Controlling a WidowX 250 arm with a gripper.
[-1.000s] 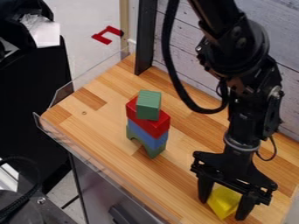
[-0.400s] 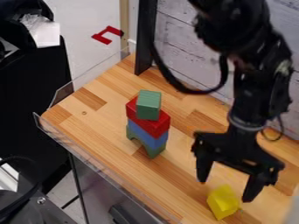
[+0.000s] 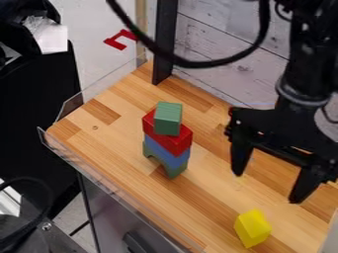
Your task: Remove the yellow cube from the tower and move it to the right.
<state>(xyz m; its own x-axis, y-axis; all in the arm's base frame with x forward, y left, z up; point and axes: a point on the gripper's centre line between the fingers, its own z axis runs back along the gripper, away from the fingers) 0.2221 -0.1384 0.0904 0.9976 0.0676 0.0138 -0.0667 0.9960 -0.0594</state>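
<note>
The black gripper hangs at the right side of the camera view, above the wooden surface, its two fingers wide apart with nothing between them. Below and slightly left of it, the yellow block rests on the wood near the lower right, not touching the fingers. Left of the gripper stands the tower: a green cube on top, a red block under it, then a blue block, and a green arch at the bottom.
The wooden tabletop has a clear plastic guard along its left edges. A black post rises at the back by the plank wall. A black cable loops above the table's back.
The gripper has gone from around the yellow block to up and away from it, its fingers spreading wider. The yellow block stays at the lower right, and the tower has not moved.
</note>
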